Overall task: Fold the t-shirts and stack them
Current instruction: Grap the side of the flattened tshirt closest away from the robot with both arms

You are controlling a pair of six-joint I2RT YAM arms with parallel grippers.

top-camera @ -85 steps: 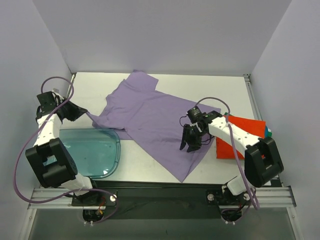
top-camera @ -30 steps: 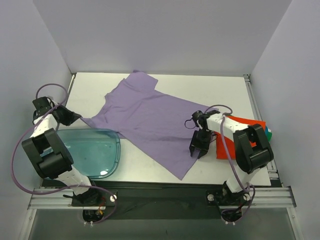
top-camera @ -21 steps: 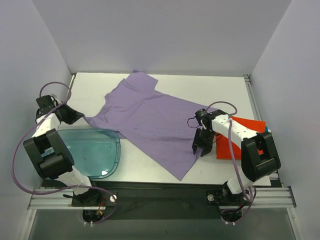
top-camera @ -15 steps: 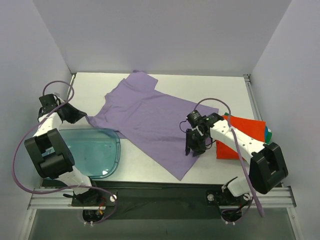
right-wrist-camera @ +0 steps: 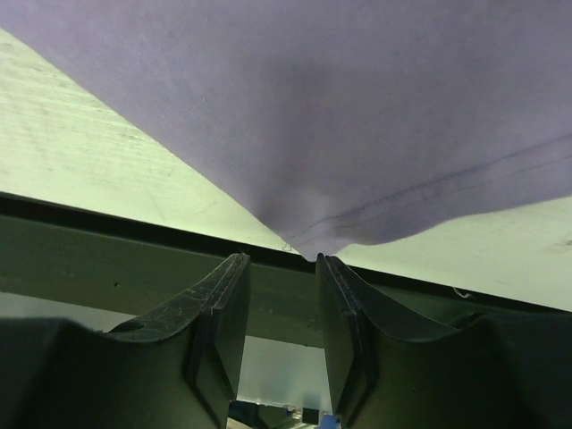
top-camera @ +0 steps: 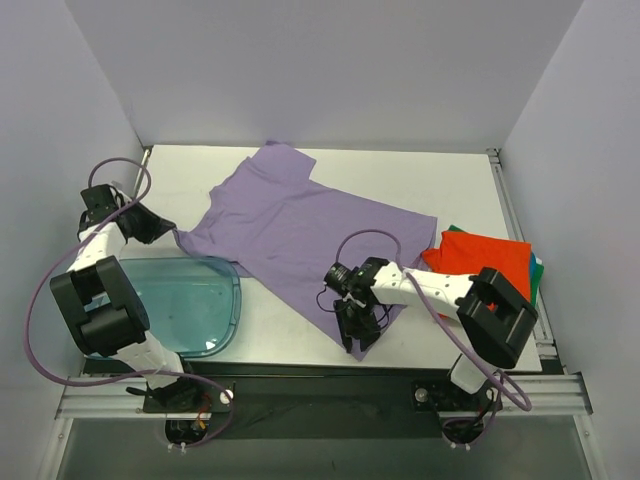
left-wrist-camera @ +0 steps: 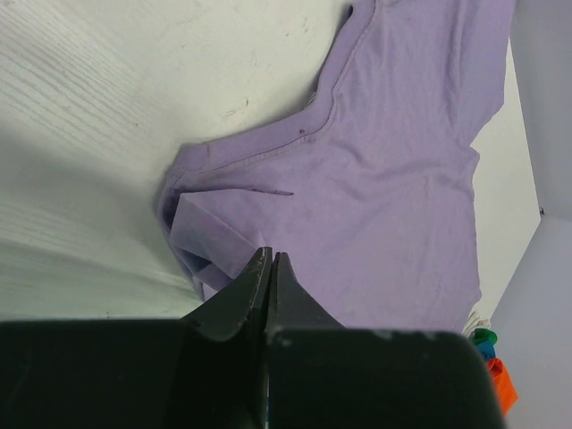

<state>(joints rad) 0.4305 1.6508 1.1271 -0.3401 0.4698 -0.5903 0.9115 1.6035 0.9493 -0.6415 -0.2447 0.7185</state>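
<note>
Tray (top-camera: 237, 300) just beside purple shirt (top-camera: 290, 230); orange shirt (top-camera: 488, 255) at right.

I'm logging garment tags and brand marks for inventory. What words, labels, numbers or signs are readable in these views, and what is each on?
No text can be read in any view.
The lavender t-shirt, the orange-red t-shirt and the green-teal t-shirt edge show no print or tag.
The blue tray is plain.
The robot arms carry no legible marking.

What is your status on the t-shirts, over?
Left gripper shut on sleeve of lavender t-shirt. Right gripper open at its near corner. Shirt spread, unfolded. Nothing blocking.
</note>
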